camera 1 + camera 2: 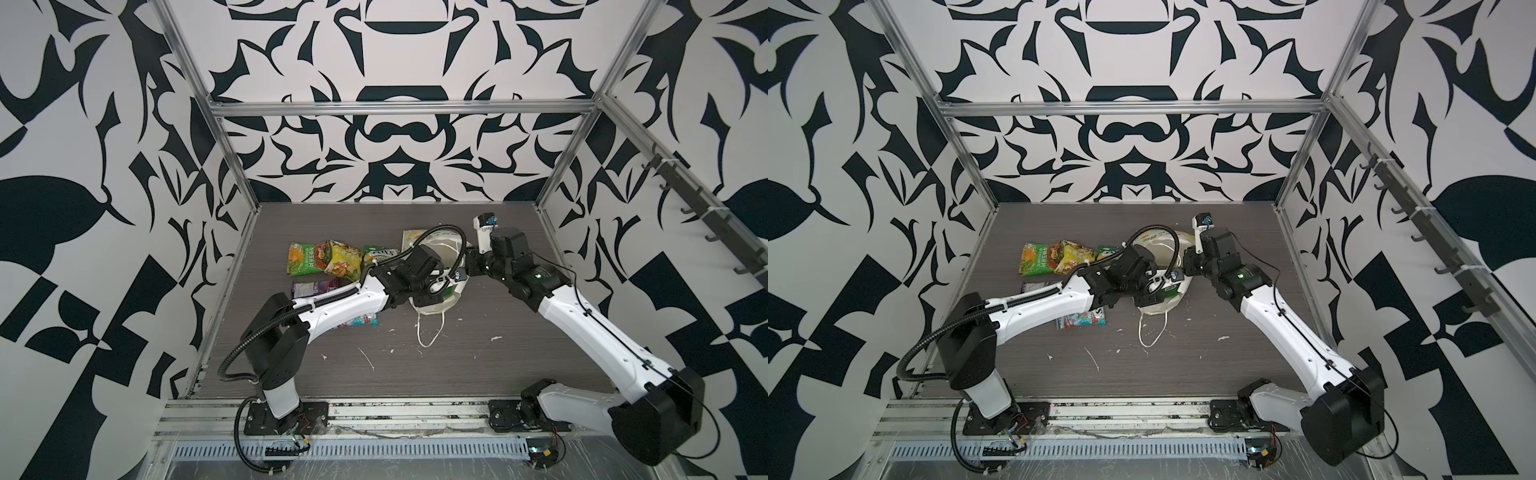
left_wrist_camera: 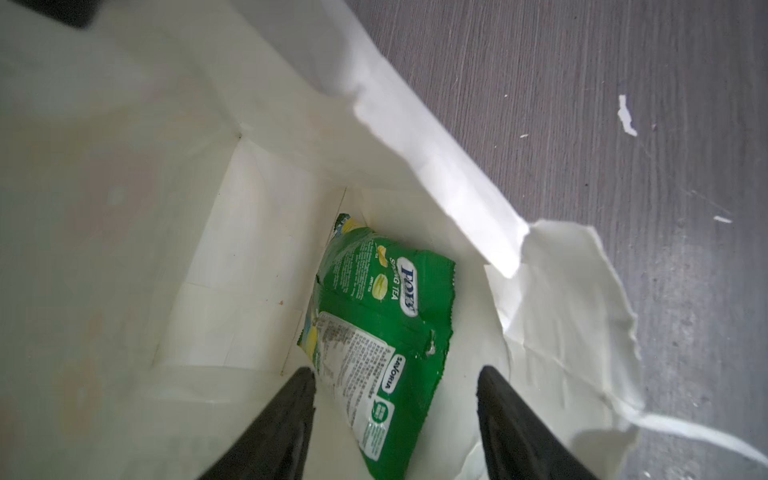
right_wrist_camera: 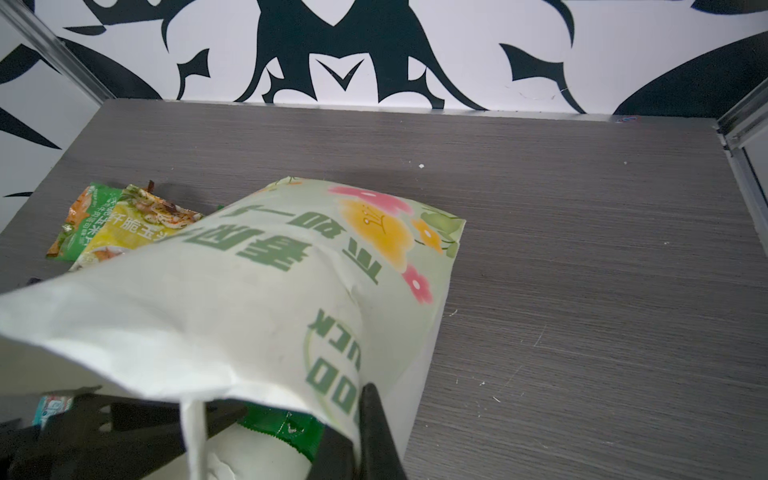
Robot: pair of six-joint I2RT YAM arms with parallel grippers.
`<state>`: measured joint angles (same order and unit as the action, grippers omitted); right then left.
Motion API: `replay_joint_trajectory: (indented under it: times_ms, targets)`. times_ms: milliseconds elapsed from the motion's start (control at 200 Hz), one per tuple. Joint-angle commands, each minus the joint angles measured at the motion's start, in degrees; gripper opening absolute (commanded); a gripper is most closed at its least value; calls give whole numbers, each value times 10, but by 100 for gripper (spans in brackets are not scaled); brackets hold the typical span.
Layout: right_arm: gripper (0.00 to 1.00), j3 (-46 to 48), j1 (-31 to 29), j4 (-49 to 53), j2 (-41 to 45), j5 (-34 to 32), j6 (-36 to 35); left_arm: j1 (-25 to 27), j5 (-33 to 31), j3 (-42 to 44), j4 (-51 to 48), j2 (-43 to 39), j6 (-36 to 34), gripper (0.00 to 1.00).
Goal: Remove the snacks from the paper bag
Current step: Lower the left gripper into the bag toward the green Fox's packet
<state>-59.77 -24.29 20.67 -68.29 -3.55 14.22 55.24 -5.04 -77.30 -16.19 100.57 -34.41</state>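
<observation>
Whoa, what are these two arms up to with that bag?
They are emptying a paper bag lying on the table. The right gripper is shut on the bag's rim, lifting its mouth open. The left gripper is inside, jaws open on either side of a green FOX'S packet, not gripping it yet. Other packets already lie on the table beside the bag.

The paper bag [image 2: 436, 174] was matt white paper, creased and ragged at its rim. The green packet [image 2: 374, 316] was glossy, crinkled plastic. The table [image 3: 582, 249] showed a matt, scuffed grey wood grain.
</observation>
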Motion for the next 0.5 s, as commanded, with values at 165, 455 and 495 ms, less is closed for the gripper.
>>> replay_joint_trajectory:
  times_ms: [165, 455, 495]
  targets:
    - [0, -1, -5, -46, 11, 11, 7, 7, -56, -35, -48, 39, -53, 65]
    - [0, -1, -5, -50, 13, 10, 6, 17, -84, -59, -72, 82, -63, 72]
    - [0, 0, -5, -51, 14, 10, 6, 17, -89, -62, -73, 88, -62, 73]
